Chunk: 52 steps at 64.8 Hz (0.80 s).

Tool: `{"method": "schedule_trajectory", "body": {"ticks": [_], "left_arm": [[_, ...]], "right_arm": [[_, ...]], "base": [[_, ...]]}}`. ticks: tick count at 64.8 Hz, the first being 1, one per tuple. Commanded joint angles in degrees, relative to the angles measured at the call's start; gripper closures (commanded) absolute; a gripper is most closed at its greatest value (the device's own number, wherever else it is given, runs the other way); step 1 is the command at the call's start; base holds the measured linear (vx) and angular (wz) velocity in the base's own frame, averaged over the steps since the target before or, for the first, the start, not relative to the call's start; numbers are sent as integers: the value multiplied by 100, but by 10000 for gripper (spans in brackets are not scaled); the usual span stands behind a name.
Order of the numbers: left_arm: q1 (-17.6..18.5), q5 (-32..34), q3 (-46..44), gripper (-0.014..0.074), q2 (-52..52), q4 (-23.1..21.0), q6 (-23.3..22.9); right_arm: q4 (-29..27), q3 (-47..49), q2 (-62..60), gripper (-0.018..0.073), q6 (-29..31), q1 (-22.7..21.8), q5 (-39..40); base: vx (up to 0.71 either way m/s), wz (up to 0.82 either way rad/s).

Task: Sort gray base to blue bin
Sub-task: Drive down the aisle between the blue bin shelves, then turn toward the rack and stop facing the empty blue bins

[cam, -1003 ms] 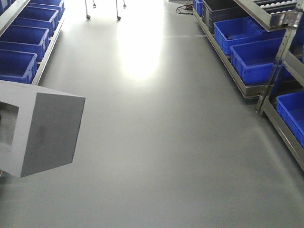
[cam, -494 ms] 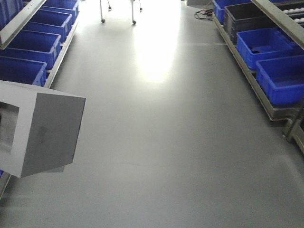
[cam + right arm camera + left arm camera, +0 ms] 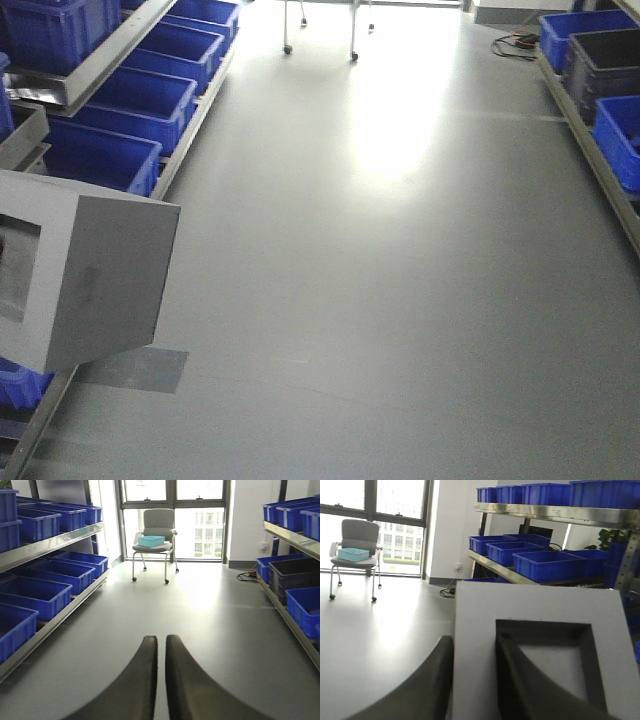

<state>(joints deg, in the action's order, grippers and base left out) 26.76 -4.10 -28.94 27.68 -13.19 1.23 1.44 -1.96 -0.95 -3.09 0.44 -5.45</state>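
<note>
I've got the gray base (image 3: 85,285), a matte light-gray cuboid block with a shallow square recess, filling the left edge of the front view, carried off the floor and not in any crate yet. On the left wrist view the left gripper (image 3: 474,645) is clamped on the gray base (image 3: 535,605): one dark finger sits inside the recess, the other outside, pinching the wall between them. I'd say that's because the block is too wide to span whole. The right gripper (image 3: 160,642) shows at the bottom of its own view with its two fingers drawn together on nothing, pointing down the aisle, apparently just kept out of the way. Counting now: one block. In the upper left of the front view, four bright-blue plastic crates run in a row along the low metal rack (image 3: 195,110), and the nearest blue bin (image 3: 100,165) sits just above the block in frame. More are on the shelf above, and a sliver of blue peeks out under the block, probably another crate. Top right: two blue crates and one dark-gray crate (image 3: 605,62). At the far end stands one gray office chair (image 3: 154,522) holding one teal tray (image 3: 151,540).
</note>
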Motion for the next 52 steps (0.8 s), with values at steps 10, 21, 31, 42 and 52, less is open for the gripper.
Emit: {"method": "schedule_trajectory", "body": {"ticks": [10,21,31,42,52], "left_arm": [[33,607,-180,602,2,-75,-38],[33,607,-180,602,2,-75,-38],[33,607,-180,602,2,-75,-38],[33,607,-180,602,2,-75,-38],[33,607,-180,602,2,-75,-38]], "right_arm": [[37,22,-51,563,38,-21,453],[37,22,-51,563,38,-21,453],[37,22,-51,563,38,-21,453],[37,22,-51,563,38,-21,453],[37,22,-51,563,38,-21,453]], "base": [[31,35],[28,44],[25,62],[23,81],[22,86]]}}
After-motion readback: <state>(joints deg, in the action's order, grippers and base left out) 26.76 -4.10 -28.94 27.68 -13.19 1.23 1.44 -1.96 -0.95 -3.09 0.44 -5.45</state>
